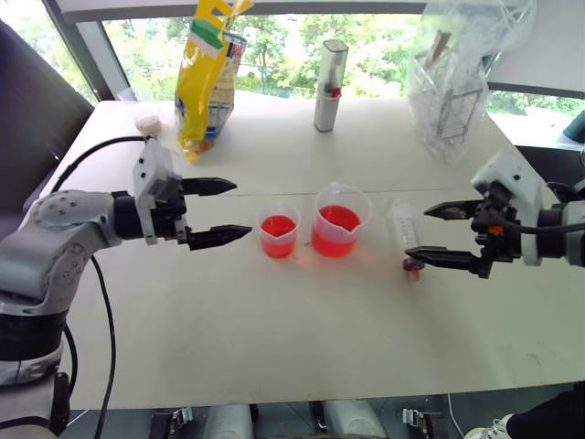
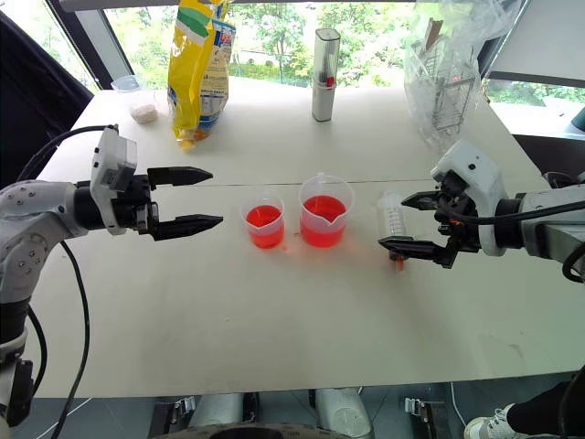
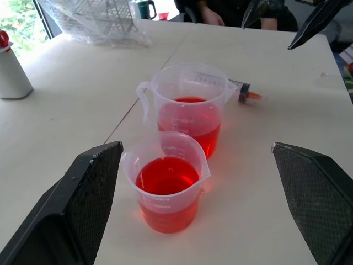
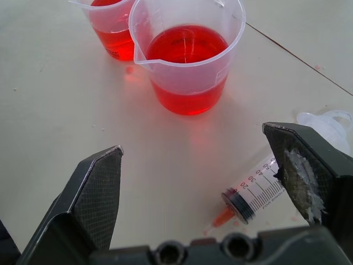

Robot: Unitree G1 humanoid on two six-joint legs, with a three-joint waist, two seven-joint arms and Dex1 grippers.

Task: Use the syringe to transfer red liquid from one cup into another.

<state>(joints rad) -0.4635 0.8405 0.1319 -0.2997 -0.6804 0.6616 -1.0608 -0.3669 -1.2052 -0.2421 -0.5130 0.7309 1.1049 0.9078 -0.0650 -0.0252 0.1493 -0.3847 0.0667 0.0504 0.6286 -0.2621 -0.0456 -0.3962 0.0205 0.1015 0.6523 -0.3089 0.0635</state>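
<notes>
The syringe (image 1: 403,234) lies flat on the table just right of the spouted measuring cup (image 1: 340,219), its long axis running from the ring handle on the far side to the reddish tip on the near side. The right gripper (image 1: 444,235), jaws wide and empty, hovers just beside the syringe, far nearer than the left gripper (image 1: 222,210), likewise wide and empty, beyond the smaller cup (image 1: 278,234).

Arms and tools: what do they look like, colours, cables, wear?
Both arms have silver-grey shells with a white block at the wrist. Each tool, left and right, carries two black tapered fingers with textured inner pads. A black cable loops along the left arm; another runs over the right wrist. The right tool's finger pad shows whitish residue.
</notes>
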